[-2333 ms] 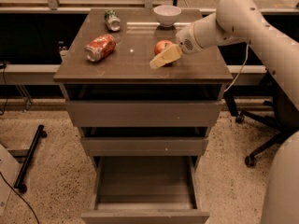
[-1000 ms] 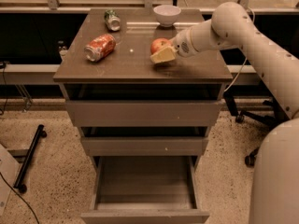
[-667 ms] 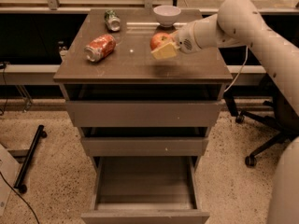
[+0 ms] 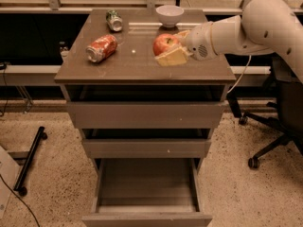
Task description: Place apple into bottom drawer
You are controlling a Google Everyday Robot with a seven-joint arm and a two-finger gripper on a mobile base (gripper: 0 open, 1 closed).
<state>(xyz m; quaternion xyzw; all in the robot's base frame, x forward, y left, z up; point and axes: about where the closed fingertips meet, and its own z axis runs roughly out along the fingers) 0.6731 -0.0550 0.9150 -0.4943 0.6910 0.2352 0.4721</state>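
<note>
The red apple (image 4: 162,43) with yellowish patches sits between the yellowish fingers (image 4: 171,56) of my gripper (image 4: 171,45), over the right middle of the cabinet top (image 4: 137,63). The gripper is shut on the apple. The white arm reaches in from the right. The bottom drawer (image 4: 147,218) of the grey-brown cabinet is pulled out and open below, and its box is empty. The two upper drawers stand slightly ajar.
A crushed red-orange soda can (image 4: 101,48) lies at the left of the top. A green can (image 4: 113,20) and a white bowl (image 4: 169,15) stand at the back. An office chair (image 4: 279,117) is on the right, and a black stand leg (image 4: 29,159) on the left floor.
The gripper closed around the apple. The drawers and cans have not moved.
</note>
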